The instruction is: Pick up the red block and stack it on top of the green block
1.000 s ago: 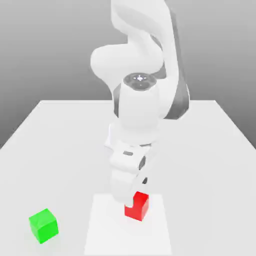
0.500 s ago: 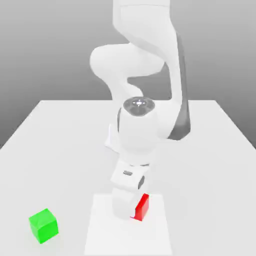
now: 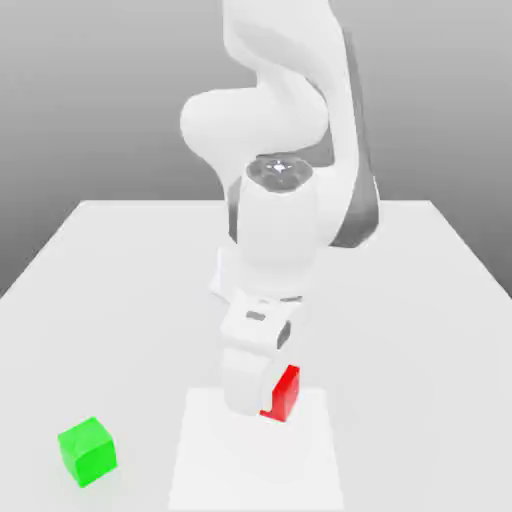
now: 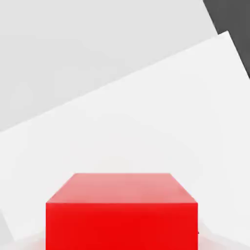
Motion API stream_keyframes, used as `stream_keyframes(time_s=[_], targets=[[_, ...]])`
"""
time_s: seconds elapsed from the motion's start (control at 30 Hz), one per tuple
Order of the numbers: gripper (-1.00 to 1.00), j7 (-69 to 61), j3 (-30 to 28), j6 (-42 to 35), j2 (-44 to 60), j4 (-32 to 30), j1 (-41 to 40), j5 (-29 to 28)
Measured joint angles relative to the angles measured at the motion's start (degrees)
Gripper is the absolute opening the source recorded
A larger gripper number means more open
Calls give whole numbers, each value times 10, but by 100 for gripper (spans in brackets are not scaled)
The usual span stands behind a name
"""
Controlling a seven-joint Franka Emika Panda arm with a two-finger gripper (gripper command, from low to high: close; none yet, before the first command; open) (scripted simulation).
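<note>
In the exterior view, the gripper (image 3: 262, 398) is closed on the red block (image 3: 283, 393), held just above the pale sheet (image 3: 200, 470) near the table's (image 3: 420, 300) front edge. The green block (image 3: 86, 452) sits by the front left corner.

In the hand view, the red block (image 4: 122, 215) hangs over the sheet (image 4: 146, 112). The lift should probably stay straight before travelling to the green block. No containers are present.
</note>
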Motion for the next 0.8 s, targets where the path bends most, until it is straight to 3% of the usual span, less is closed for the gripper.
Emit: stream_keyframes(time_s=[0.17, 0.4, 0.8], targets=[[-100, 18, -2, -26, -32, -12, -3, -22], [-100, -39, -49, -59, -25, 31, -34, -41], [-100, -199, -86, -114, 11, 119, -134, -12]])
